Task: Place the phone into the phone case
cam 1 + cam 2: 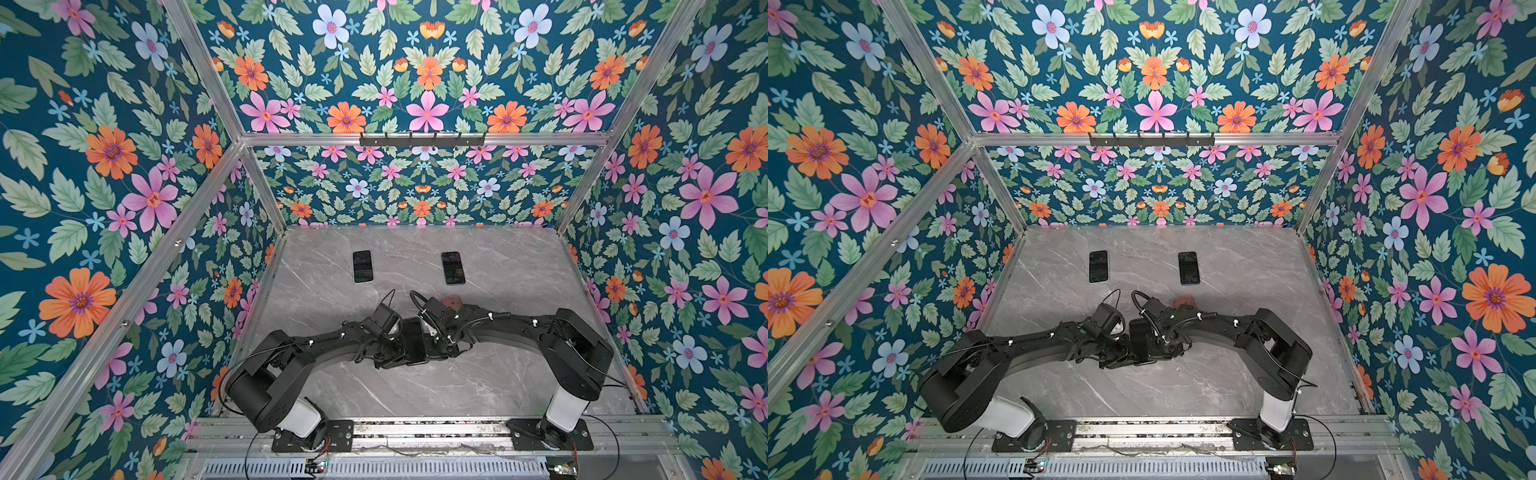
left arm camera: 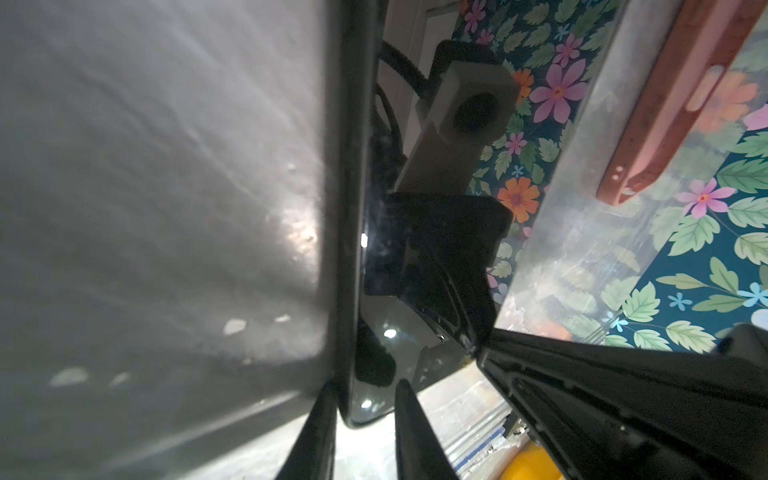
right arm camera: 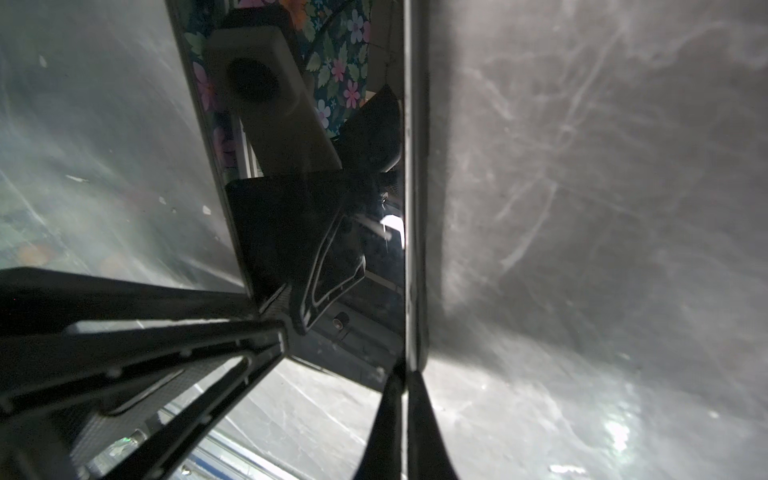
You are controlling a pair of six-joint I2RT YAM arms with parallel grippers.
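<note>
1. Meeting over the near half of the grey marble table point(image 1: 498, 374), the two arms point at each other with the dark phone point(image 1: 415, 340) between their tips.
2. The left gripper point(image 2: 365, 390) is part open around the phone. In the left wrist view one finger is on the side of its back and the other on the side of its glossy screen, at one long edge.
3. The right gripper point(image 3: 405, 374) has its fingers pressed together, and their tips touch the phone's opposite long edge.
4. Whether the phone touches the table, I cannot tell.
5. The reddish-brown phone case point(image 1: 453, 300) lies on the table just behind the right arm's wrist, partly hidden by it and apart from the phone.
6. A second phone point(image 1: 362, 266) and a third phone point(image 1: 453, 268) lie flat side by side on the far half, well apart from both grippers.
</note>
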